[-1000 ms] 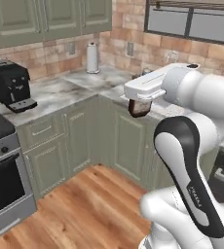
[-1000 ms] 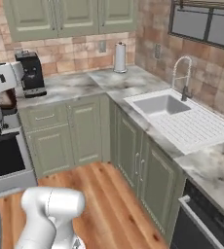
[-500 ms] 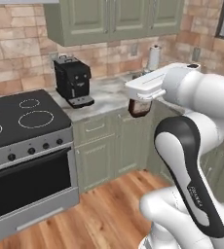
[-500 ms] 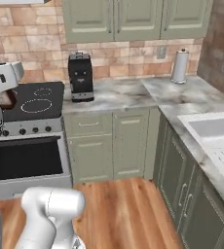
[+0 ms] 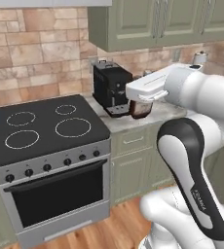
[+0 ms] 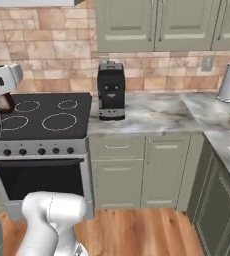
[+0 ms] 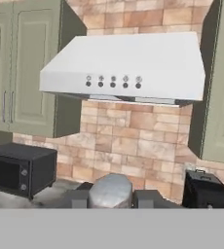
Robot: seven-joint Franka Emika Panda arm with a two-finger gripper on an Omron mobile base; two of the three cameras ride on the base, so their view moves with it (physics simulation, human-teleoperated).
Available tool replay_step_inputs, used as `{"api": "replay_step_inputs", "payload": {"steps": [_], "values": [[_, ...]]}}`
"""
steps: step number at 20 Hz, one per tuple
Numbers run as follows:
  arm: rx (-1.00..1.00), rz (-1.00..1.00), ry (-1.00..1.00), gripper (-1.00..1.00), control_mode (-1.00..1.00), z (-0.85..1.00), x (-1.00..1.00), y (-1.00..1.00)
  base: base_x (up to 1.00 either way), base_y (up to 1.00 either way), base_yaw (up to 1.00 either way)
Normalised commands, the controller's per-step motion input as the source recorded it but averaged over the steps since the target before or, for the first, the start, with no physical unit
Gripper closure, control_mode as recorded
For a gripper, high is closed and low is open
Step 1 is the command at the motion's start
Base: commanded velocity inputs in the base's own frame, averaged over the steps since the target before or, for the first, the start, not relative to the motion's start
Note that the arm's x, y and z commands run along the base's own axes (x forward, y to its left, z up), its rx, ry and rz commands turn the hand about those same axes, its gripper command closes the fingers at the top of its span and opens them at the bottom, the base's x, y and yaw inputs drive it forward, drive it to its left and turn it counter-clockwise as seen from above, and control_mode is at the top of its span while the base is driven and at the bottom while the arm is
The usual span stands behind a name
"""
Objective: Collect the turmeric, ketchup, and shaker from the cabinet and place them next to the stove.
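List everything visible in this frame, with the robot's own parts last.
flat black glass stove: one, black, left of the counter
grey marble counter: one, right of the stove
boxy black coffee machine: one, on the counter beside the stove
white paper towel roll: one, far right of the counter
white range hood: one, on the brick wall
black microwave: one, lower left in the hand view
small grey-silver round-topped shaker: one, between the pincer tips
pincer: dark, shut on the shaker
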Motion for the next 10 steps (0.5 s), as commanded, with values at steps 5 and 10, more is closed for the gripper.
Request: {"api": "replay_step_inputs", "payload": {"steps": [5, 10], "values": [[0.00, 0.00, 0.00, 1.00, 1.00, 0.00, 0.00, 0.00, 0.49, 0.98, 0.15], [0.00, 0.00, 0.00, 1.00, 1.00, 0.00, 0.00, 0.00, 0.29, 0.97, 0.14]]}}
